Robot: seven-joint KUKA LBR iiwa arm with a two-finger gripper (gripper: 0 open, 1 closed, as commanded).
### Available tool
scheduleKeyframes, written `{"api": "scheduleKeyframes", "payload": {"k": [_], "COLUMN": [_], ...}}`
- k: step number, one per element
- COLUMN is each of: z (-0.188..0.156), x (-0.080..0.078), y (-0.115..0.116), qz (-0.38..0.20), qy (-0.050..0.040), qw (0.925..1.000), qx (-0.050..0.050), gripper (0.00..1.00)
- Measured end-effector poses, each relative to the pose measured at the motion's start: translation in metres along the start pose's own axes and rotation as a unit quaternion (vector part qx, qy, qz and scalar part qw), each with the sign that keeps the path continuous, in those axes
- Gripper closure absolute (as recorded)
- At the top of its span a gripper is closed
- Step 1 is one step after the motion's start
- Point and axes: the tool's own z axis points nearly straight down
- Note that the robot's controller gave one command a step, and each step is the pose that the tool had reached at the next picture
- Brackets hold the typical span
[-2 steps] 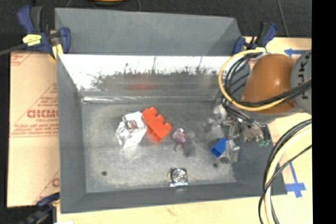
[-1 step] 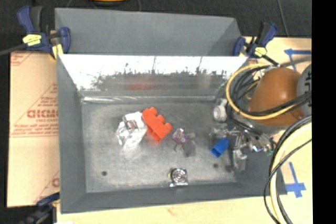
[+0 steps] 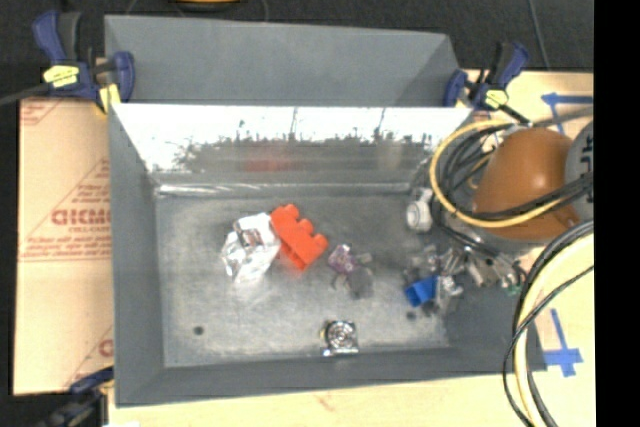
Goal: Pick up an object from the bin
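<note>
Your gripper sits low at the right side of the bin, against a small blue block, and you cannot tell its opening or whether it grips that block, while 1 orange toothed brick lies well apart to the left.

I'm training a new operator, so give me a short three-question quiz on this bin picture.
1. True or false: the orange toy brick lies right of the crumpled white piece.
2. Which lies nearest the tool? A orange toy brick, B small blue piece, C crumpled white piece.
3. Fill in: the shiny round metal piece lies nearest the view's ___ edge.
Key: 1 true; 2 B; 3 bottom.
</note>
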Motion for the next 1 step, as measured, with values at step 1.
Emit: {"api": "scheduleKeyframes", "payload": {"k": [1], "z": [-0.1852], "x": [-0.0141], "y": [-0.0026], "qz": [0.012], "qy": [-0.0024], "qw": [0.9999], "qx": [0.002], "gripper": [1.0]}}
